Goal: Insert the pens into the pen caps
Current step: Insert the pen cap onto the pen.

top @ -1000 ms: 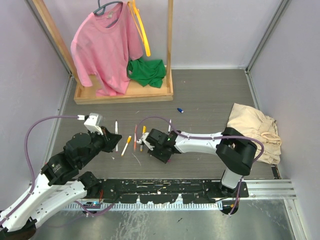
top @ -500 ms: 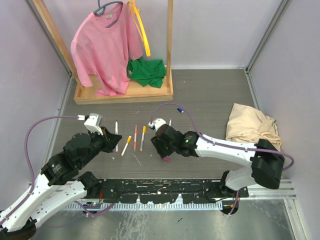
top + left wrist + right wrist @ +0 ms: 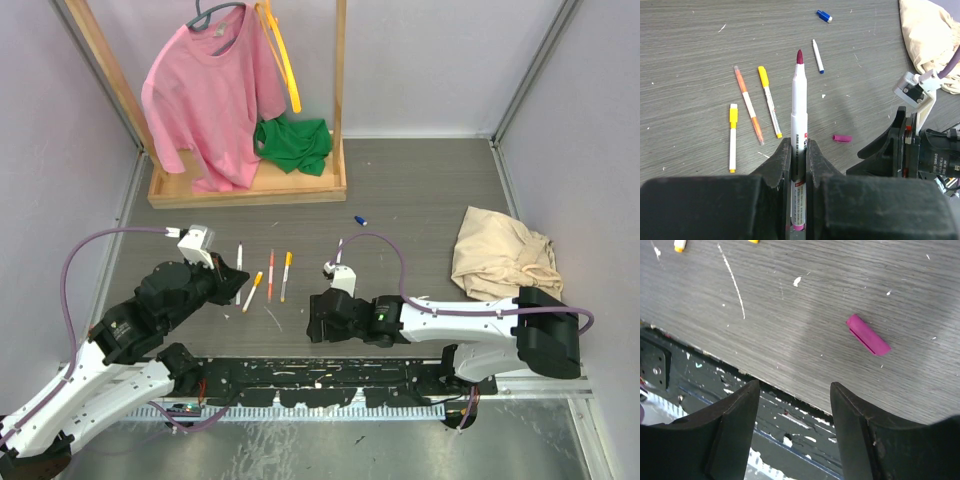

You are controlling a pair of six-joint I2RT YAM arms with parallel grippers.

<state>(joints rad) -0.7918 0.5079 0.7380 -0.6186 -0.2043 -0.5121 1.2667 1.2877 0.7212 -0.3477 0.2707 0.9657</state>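
**Now: magenta pen clamped, its cap loose on the counter**

Plainly, the magenta pen (image 3: 799, 115) stands gripped by its lower barrel in the left gripper (image 3: 799, 150), whose jaws are pressed tight against it, with the bare magenta tip pointing away over the counter (image 3: 690, 60). The magenta cap (image 3: 868, 335) lies flat on the wood, to the right of the held pen and just in front of the right gripper (image 3: 794, 390). That gripper's jaws stand wide apart with nothing between them (the cap sits ahead of the right-hand finger, not inside the gap).

To the left of the held pen lie three more: a short yellow pen (image 3: 733, 137), an orange pen (image 3: 748, 111) and a yellow-topped pen (image 3: 769, 101), roughly side by side. Beyond the magenta tip rests a blue-tipped pen (image 3: 817, 56), and farther off a blue cap (image 3: 824, 16) lies alone.

At the right edge is a crumpled beige cloth (image 3: 505, 255). At the back a pink shirt (image 3: 210, 95) hangs on a wooden rack (image 3: 250, 185), above a green cloth (image 3: 293, 143).
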